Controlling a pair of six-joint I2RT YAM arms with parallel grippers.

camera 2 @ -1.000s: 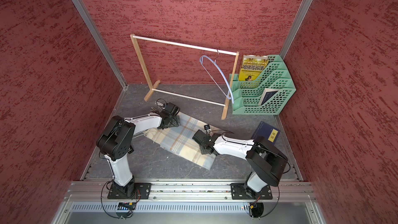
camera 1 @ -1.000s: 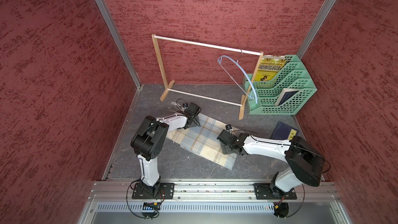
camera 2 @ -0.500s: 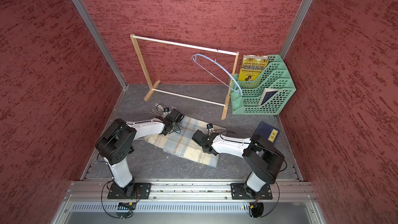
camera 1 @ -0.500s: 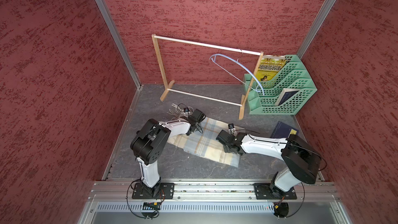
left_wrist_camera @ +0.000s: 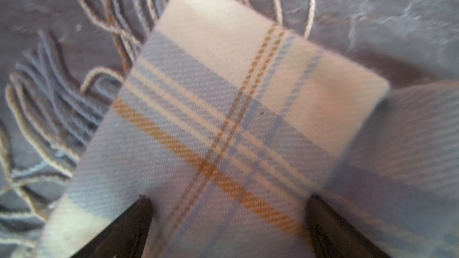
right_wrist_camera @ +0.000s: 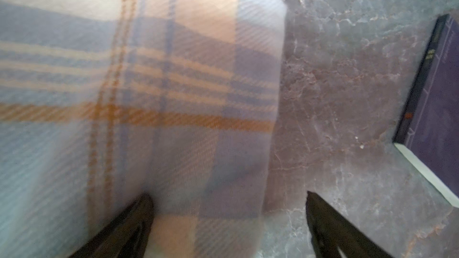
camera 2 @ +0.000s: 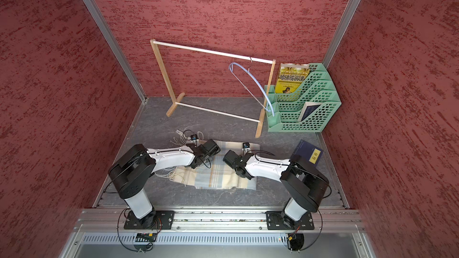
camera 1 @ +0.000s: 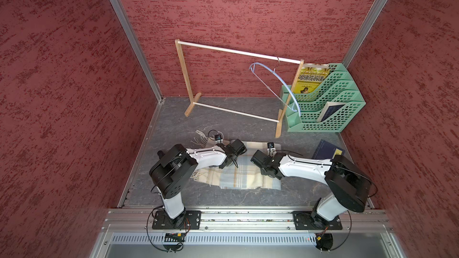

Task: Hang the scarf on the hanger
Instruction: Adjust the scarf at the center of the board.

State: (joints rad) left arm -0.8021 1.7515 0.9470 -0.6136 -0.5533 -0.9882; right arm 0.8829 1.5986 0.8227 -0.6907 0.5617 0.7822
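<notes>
Since 1 second ago the scarf (camera 1: 238, 177) has turned from slanted to lying across the floor (camera 1: 173, 120), and the hanger (camera 1: 274, 71) on the rack (camera 1: 238, 52) has swung. Both arms reach low, wrists facing each other. Wide open, the left pincer (left_wrist_camera: 229, 197) is over the fringed end. Also wide, the right pincer (right_wrist_camera: 228, 194) straddles the folded edge, 1 finger over cloth and 1 over floor.

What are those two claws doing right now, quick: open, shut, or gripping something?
Left gripper: open, holding nothing, jaws spread over the scarf.
Right gripper: open, holding nothing, jaws straddling the scarf's edge.
</notes>
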